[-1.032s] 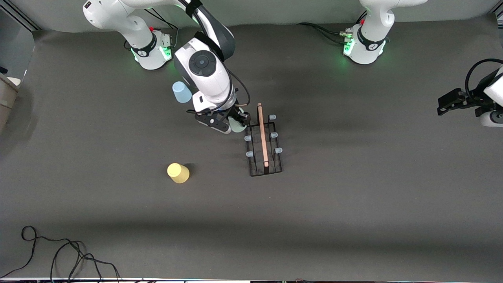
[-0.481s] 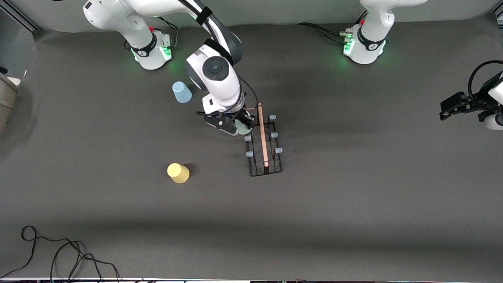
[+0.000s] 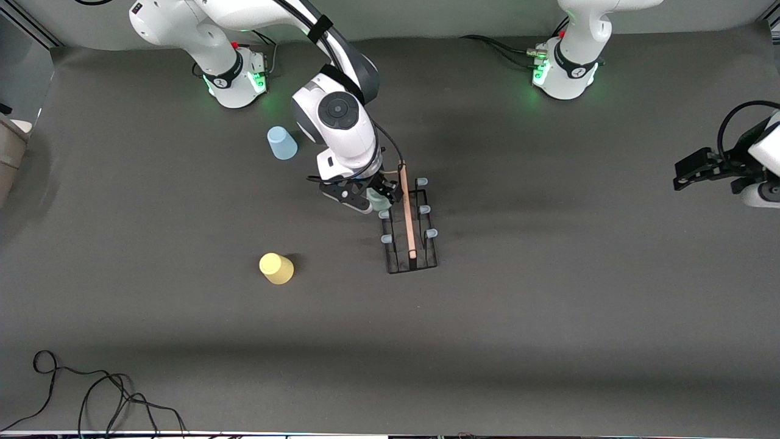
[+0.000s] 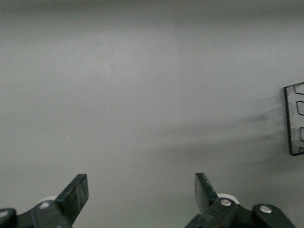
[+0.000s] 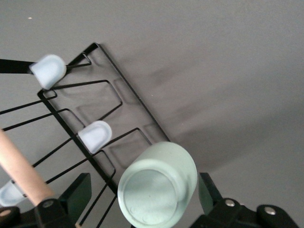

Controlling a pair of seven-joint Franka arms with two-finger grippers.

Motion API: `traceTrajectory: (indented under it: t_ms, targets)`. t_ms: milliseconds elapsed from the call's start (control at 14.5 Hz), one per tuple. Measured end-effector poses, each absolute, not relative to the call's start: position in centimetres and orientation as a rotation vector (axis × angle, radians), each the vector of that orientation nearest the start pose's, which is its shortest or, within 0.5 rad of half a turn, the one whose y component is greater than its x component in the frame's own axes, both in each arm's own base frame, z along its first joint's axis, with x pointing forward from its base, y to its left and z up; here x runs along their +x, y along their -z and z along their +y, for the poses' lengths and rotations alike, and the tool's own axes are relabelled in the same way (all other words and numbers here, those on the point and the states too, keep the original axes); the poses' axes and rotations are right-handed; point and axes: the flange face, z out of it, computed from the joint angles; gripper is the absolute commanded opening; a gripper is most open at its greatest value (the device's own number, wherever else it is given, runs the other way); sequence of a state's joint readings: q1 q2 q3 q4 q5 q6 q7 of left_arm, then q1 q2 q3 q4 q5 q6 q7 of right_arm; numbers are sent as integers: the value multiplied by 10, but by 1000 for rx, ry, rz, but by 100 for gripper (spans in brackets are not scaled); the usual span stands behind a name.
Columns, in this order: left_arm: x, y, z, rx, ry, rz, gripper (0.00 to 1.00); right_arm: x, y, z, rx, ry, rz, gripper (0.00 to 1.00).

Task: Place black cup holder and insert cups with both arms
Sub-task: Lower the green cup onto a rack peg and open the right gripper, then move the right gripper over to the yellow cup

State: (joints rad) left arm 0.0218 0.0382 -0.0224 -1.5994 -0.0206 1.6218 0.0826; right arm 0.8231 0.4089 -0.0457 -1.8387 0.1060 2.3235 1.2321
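- The black cup holder (image 3: 409, 225) stands on the surface mid-way between the arms' bases, its wooden rod handle (image 3: 406, 210) running from the bases' side toward the front camera; that is its long axis, with capped pegs off both sides.
- The right pincer (image 3: 373, 196) hangs at the rack's end nearest the bases, on the side toward the right arm's end, touching-close to the handle.
- In the right wrist view the pale grey-green cup (image 5: 159, 185) sits bottom-up between the fingers (image 5: 80, 190), which stand spread with gaps on both sides; I judge it let go on or at a peg, though the peg under it is hidden.
- The light blue cup (image 3: 281, 143) and yellow cup (image 3: 276, 268) lie toward the right arm's end, so the right arm is nearer both.
- The left pincer (image 3: 691, 171) waits wide and empty over the left arm's end.
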Motion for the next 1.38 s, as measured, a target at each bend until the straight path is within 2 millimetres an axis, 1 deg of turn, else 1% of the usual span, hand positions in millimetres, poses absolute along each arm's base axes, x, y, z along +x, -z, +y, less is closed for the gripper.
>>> traceTrajectory:
  t_ms: [206,344,413,550,756,825,963,1100,1238,1307,1375]
  targets:
    - [573,-594,-6,-3166,-19,142,100,468,-325,458,-2922,8,787,100]
    - [573,-597,-15,-3148,-10,171,100,478,-334,451,-2907,32,800,100]
    - [574,-597,-18,-3140,-9,183,100,485,-341,445,-2906,45,800,100]
    - [575,-596,-19,-3137,-14,187,100,503,-357,422,-2932,63,760,100]
    - [575,-594,-17,-3132,-17,181,100,532,-379,371,-3022,54,641,100]
    - [576,-594,-15,-3132,-18,176,100,543,-383,351,-3050,54,593,100]
    - [577,-592,-10,-3132,-23,162,100,566,-384,309,-3092,65,507,100]
    - [578,-590,-7,-3132,-33,153,100,586,-378,267,-3110,48,438,100]
    - [579,-588,-6,-3132,-33,151,100,604,-367,227,-3086,7,410,100]
    - [579,-589,-6,-3132,-31,151,100,611,-360,210,-3063,-3,411,100]
    - [579,-590,-6,-3132,-27,151,100,616,-351,200,-3054,-11,405,100]
